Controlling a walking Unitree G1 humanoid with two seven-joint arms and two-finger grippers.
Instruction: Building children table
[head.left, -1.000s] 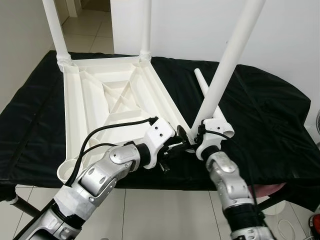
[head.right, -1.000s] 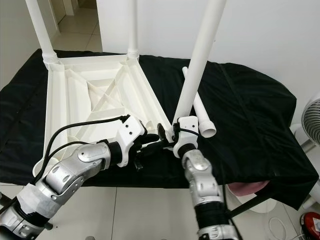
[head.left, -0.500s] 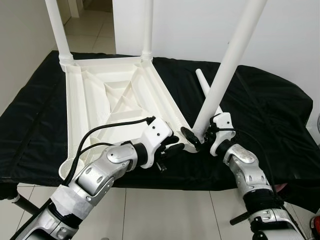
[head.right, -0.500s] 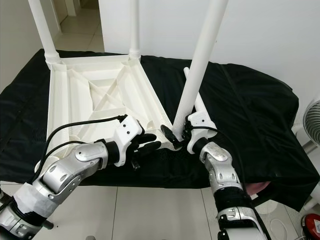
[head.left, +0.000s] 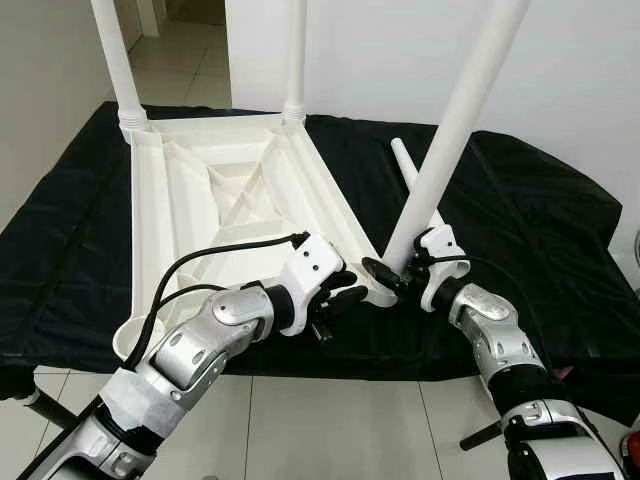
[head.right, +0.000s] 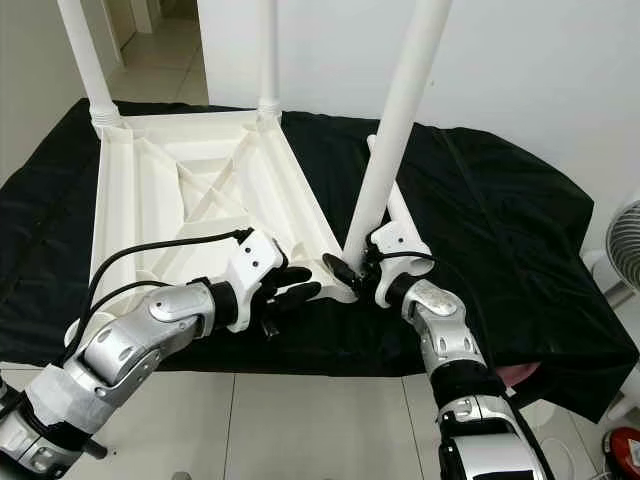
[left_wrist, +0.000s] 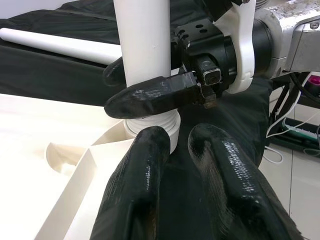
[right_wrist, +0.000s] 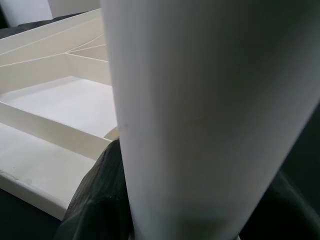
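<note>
1. The white table top lies upside down on a surface covered in black cloth, its near-right corner close to the cloth's front edge.
2. Two legs stand upright in the far corner sockets: far-left leg and far-right leg.
3. A third leg leans to the right, its lower end seated in the near-right corner socket.
4. The right gripper is clamped around that leg's base, one black finger on each side of it.
5. The left gripper sits just beside the same corner, fingers slightly apart, holding nothing.
6. A loose fourth leg lies flat on the cloth behind the leaning one.
7. Bare cloth stretches to the right of the table top; tiled floor lies below the front edge.
</note>
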